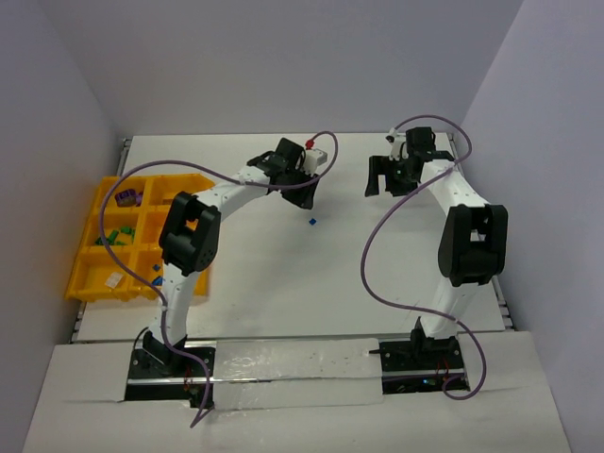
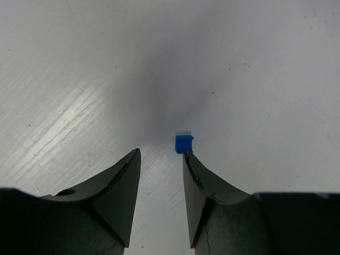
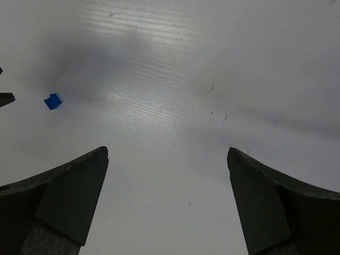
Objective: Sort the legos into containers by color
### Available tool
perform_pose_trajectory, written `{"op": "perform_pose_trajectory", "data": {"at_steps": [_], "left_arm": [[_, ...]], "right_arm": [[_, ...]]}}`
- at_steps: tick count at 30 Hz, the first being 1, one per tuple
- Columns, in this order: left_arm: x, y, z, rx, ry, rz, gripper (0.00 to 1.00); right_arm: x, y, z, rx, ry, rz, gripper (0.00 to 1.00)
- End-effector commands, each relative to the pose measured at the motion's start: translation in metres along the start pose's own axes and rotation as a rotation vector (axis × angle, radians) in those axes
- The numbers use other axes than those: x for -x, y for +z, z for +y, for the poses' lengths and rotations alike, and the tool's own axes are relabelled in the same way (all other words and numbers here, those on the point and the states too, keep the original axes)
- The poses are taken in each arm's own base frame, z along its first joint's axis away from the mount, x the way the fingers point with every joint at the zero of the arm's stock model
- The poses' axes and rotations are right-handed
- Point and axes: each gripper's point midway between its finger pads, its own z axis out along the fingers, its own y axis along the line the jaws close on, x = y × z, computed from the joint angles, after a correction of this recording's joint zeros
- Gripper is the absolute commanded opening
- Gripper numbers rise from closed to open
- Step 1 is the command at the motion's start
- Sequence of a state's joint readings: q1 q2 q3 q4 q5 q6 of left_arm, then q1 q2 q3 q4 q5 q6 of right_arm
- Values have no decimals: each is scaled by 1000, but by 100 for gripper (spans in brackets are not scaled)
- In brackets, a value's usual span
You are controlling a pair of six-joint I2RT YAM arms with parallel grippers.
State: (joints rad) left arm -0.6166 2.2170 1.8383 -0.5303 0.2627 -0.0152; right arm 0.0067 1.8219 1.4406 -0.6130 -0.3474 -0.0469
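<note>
White desk (image 1: pixel 283 283) bears a blue brick (image 2: pixel 184 143) just past the parted left pincer (image 2: pixel 161 152); right pincer (image 3: pixel 167 150) gapes; only overhead shows the tray (image 1: pixel 87 269).

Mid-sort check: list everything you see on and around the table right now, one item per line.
tray: one, yellow-orange, left edge of the table, bins in two columns
purple legos: a few, purple, far-left bin
green legos: several, green, middle-left bin
blue lego: one, blue, loose on the table between the arms, just past one fingertip of the left pincer, not between the fingers
table: one, white
cables: two, purple, one looping along each arm
left arm, right arm: white with black joints, bases at the near edge
left pincer: black, open, by the blue lego, holding nothing
right pincer: black, wide open, holding nothing
</note>
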Motion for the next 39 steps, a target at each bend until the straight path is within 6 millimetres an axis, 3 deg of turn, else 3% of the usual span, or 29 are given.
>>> {"op": "perform_pose_trajectory", "data": {"at_steps": [1,10,15,20,26,32,39], "left_arm": [[9,8,-15,15,-7,-13,47],[-17,25,-42,-31,22,48,52],[-22,31,-35,2,27,61,62],[-22,34,-30,26,30,63,63],[-29,34,-26,50,26,77,60],[-48,37,-26,36,36,123,48],[-59,42,-17,84,61,138,43]], "right_arm": [[10,-18,2,-19,-35,-50,100],[16,-10,2,-5,-28,-41,100],[19,-9,4,5,-24,-43,100],[15,-8,5,15,-16,-39,100],[11,-6,7,24,-10,-34,100],[15,-5,6,24,-15,-37,100],[14,-4,6,25,-21,-29,100]]}}
